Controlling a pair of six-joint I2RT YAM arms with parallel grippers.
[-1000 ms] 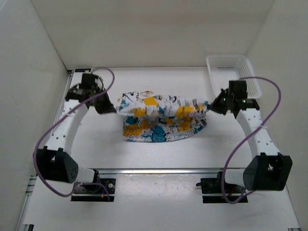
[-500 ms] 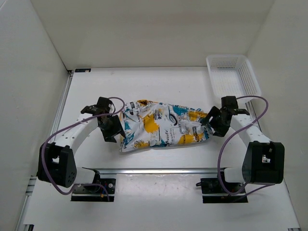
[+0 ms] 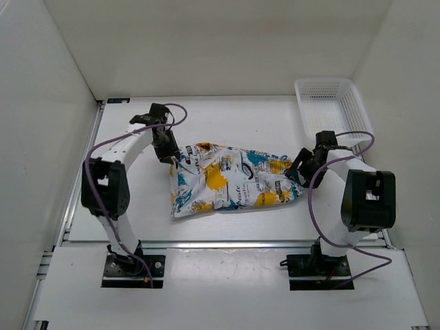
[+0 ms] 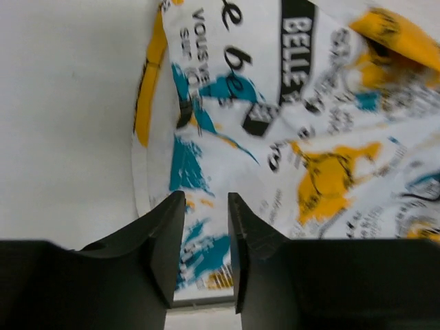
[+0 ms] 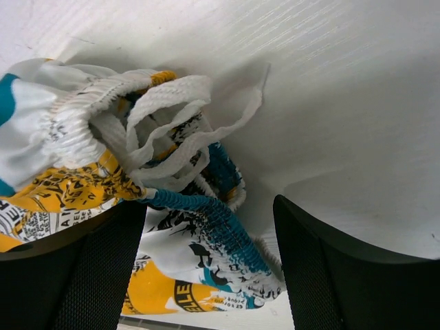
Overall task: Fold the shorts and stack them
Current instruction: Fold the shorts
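Note:
The shorts lie folded in a long bundle across the middle of the table, white with teal, yellow and black print. My left gripper hovers over their far left corner; in the left wrist view its fingers stand a narrow gap apart above the printed fabric, and nothing is pinched. My right gripper is at their right end. There its jaws stand wide open around the gathered teal waistband and white drawstring without gripping.
A white mesh basket stands at the back right, close behind the right arm. White walls close in the table on the left, the right and the far side. A metal rail runs along the near edge.
Both grippers held the shorts stretched and lifted, then let go; the shorts dropped into a folded bundle. Since then the left gripper has moved back to the far left corner.

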